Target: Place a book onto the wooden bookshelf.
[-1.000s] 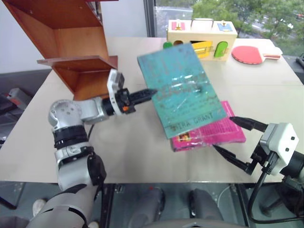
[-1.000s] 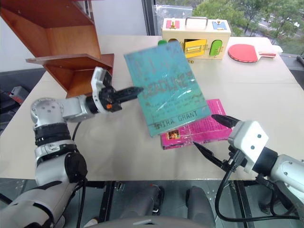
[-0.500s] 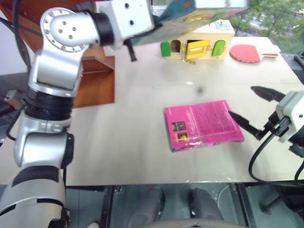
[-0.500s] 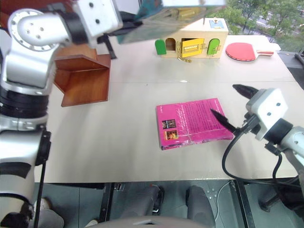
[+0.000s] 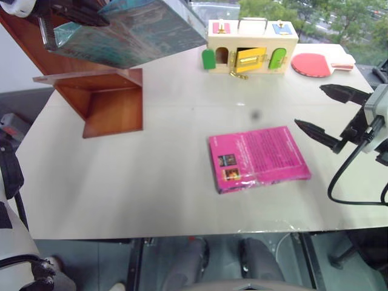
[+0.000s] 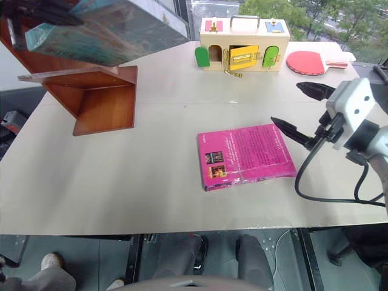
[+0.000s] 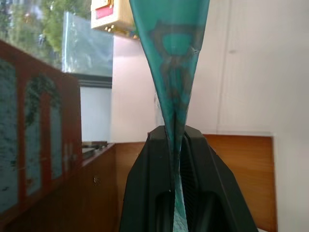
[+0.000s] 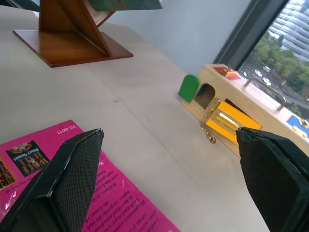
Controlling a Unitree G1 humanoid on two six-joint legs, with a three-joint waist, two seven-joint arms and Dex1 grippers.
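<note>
teal-blue book (image 5: 130, 30) raised at upper left of the head views, held roughly flat and tilted, over the lower board of the wooden bookshelf (image 5: 112, 100); contact with any board not discernible. left gripper (image 7: 176, 145) seen close in the left wrist view: both black fingers pressed flat against the book's thin edge, clamped tight on it, cover fanning away beyond the tips. same wrist view gives the shelf's reddish-brown panels close behind and beside the book, something the head views only show from above.

right gripper (image 5: 330, 112) at right edge of the head views, above the table (image 5: 151, 176), fingers spread wide, nothing between them. right wrist view looks along those two fingers (image 8: 67, 179) and adds detail: magenta-pink book (image 8: 58, 193) lying flat below the near finger, white print legible on its cover, apart from the fingertips. head views place that pink book (image 5: 257, 159) mid-table, well apart from the shelf.

pale wooden box (image 5: 251, 45) with green and yellow doors at far table edge; yellow door ajar, seen in both head views and right wrist view. red paddle (image 5: 318, 63) just beside the box, to its right, in the head views. shelf base (image 8: 72, 48) also caught in the right wrist view, with a sliver of the teal book's corner above it.
</note>
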